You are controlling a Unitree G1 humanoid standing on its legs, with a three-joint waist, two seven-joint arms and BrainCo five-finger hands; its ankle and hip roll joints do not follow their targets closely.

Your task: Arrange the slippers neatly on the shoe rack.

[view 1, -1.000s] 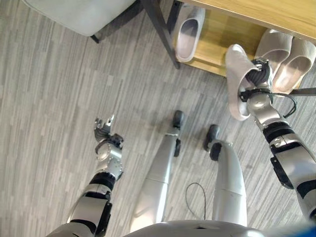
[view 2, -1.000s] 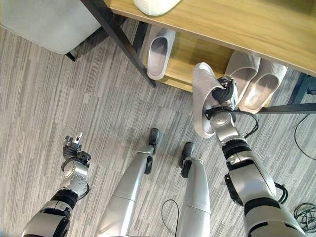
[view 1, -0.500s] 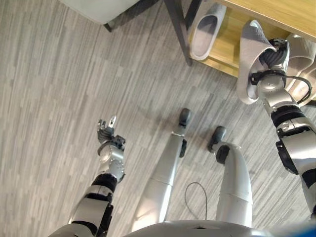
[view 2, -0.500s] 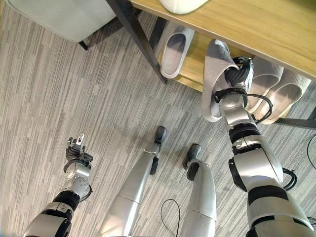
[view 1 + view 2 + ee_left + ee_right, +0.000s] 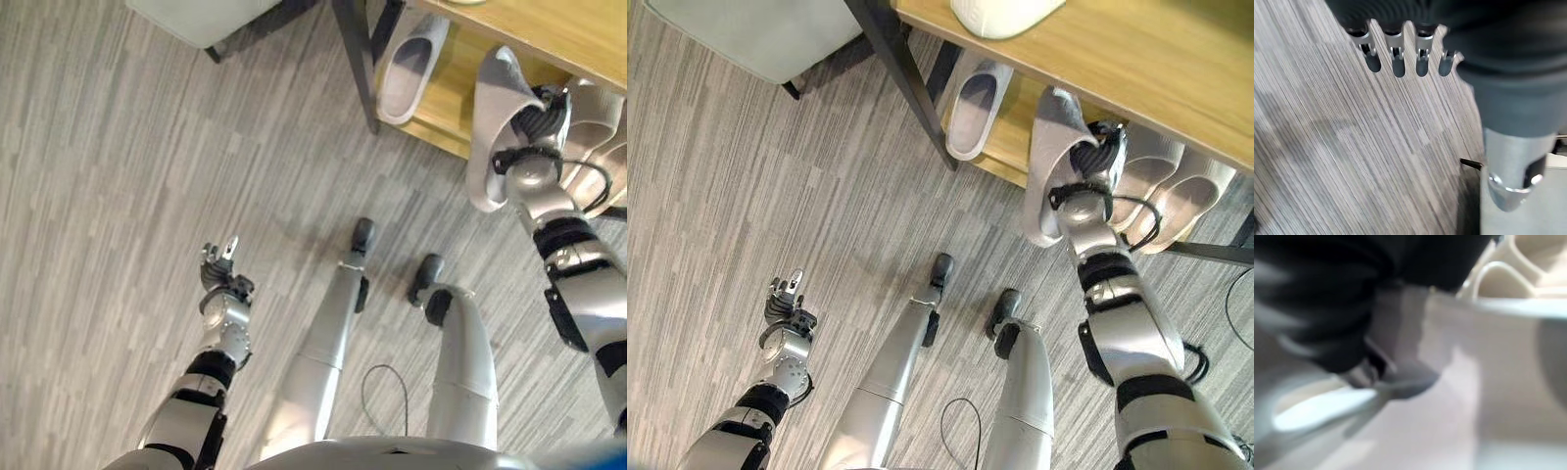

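Currently: right hand [image 5: 1095,162] clamped on grey slipper [image 5: 1050,157], held on edge at shoe rack [image 5: 1014,117] lower shelf, between lone grey slipper [image 5: 972,110] and beige pair [image 5: 1166,191]. Advice: level sole, set beside mate. Left hand [image 5: 221,266] idle, fingers relaxed, above floor.

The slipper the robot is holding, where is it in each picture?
Left eye view: held slipper at upper right, in the right hand.
Right eye view: upper middle-right, before the rack.
Left wrist view: just floor.
Right wrist view: pale shape up close.
Shared landmark: the grey slipper on the low shelf.
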